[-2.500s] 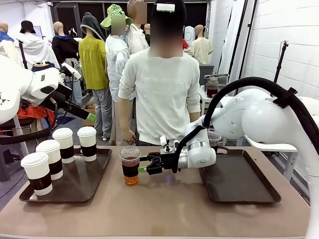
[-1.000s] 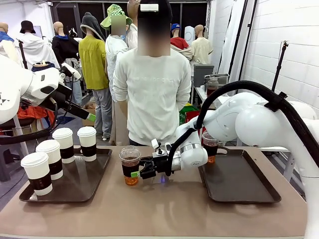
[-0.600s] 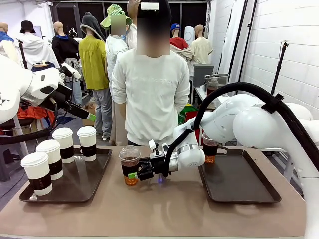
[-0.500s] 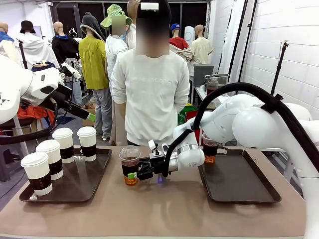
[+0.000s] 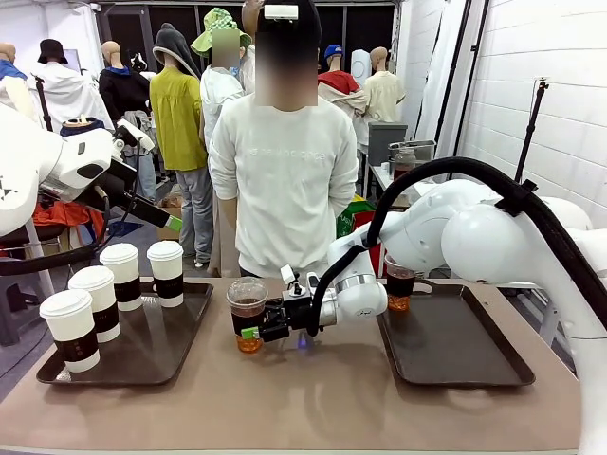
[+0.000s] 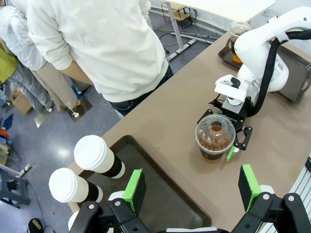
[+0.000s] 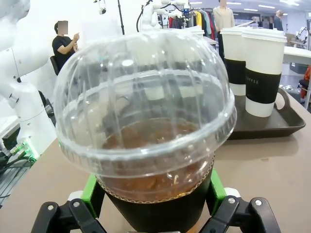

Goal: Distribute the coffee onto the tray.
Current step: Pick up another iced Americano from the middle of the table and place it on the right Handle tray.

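Note:
A clear dome-lidded coffee cup (image 5: 248, 315) with a black sleeve stands on the table's middle. My right gripper (image 5: 250, 329) is open, with a green pad on either side of this cup (image 7: 146, 145) low on its sleeve. A second clear cup (image 5: 399, 285) stands at the far-left corner of the right tray (image 5: 455, 346). Several white-lidded paper cups (image 5: 98, 301) stand on the left tray (image 5: 142, 365). My left gripper (image 6: 192, 187) hangs open high above the table, looking down on the middle cup (image 6: 214, 141).
A person in a white top (image 5: 285, 180) stands at the far edge of the table, hands down. My right arm's forearm (image 5: 446, 237) arches over the right tray's left side. Bare table lies in front of both trays.
My right gripper has slid left along the table until its open fingers flank the middle cup. The person has shifted slightly left. The left arm is still.

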`<action>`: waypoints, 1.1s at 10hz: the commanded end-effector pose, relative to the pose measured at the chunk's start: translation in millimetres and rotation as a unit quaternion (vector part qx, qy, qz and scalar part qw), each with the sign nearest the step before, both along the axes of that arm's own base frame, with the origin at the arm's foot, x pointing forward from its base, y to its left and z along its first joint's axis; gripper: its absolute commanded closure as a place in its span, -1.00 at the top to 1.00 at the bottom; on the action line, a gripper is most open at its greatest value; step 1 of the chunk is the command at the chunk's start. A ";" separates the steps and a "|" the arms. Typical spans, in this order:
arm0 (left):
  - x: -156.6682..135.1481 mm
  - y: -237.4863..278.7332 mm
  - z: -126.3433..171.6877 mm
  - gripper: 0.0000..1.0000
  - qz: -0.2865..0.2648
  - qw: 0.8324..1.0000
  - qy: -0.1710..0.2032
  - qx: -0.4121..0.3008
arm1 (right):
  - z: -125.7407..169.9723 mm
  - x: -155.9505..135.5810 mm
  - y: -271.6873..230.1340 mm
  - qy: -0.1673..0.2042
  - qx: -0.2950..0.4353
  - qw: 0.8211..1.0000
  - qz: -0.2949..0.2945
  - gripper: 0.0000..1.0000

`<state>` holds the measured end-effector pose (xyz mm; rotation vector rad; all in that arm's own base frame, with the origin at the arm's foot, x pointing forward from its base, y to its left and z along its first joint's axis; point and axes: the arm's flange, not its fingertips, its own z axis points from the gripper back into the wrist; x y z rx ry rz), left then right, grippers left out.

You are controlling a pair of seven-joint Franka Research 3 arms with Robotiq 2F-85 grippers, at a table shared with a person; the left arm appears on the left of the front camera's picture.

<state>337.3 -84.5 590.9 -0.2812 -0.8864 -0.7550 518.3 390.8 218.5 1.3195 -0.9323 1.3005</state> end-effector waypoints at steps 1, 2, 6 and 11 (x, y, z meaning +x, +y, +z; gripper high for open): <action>0.6 1.0 -0.3 1.00 -0.002 1.000 -0.001 -0.002 | 0.2 3.8 4.4 0.015 0.007 1.000 0.010 1.00; 0.6 1.0 -0.3 1.00 -0.002 1.000 -0.001 -0.002 | 0.0 3.8 4.5 0.027 -0.005 1.000 0.010 0.64; 0.6 1.0 -0.3 1.00 -0.002 1.000 -0.001 -0.002 | 2.7 3.2 1.1 0.025 0.015 1.000 0.011 0.24; 0.6 1.0 -0.3 1.00 -0.002 1.000 -0.001 -0.002 | 63.2 -26.0 -25.3 0.024 0.000 1.000 -0.016 0.24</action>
